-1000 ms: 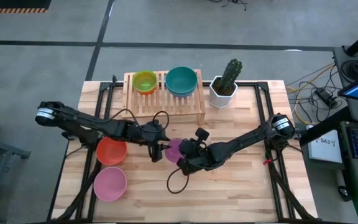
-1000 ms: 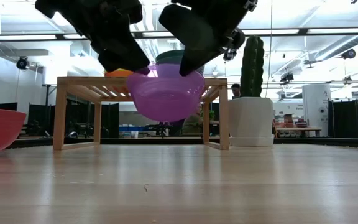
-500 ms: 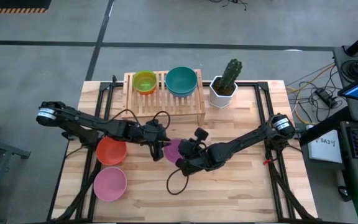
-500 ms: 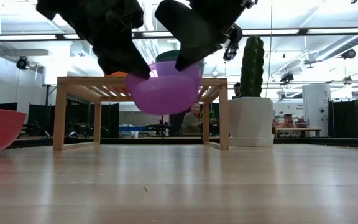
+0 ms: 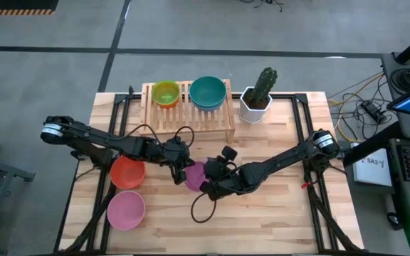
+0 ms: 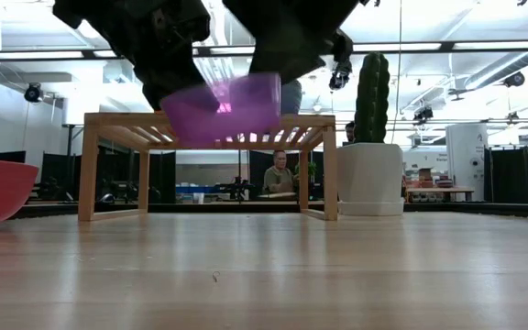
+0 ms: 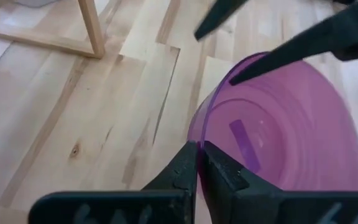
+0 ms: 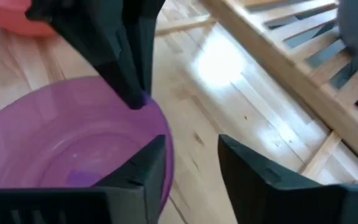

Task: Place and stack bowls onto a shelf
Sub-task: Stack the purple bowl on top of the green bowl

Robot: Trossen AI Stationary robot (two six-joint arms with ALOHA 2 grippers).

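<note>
Purple bowl held in the air in front of the shelf, clear of the worktop.
The bowl's rim is pinched by the closed jaws of the left gripper; a nearby part of the rim sits between the jaws of the right gripper, which are parted in the right wrist view. On the shelf, a yellow bowl and a teal bowl are seen. Left of the purple bowl, a red-orange bowl and a pink bowl rest on the worktop.
</note>
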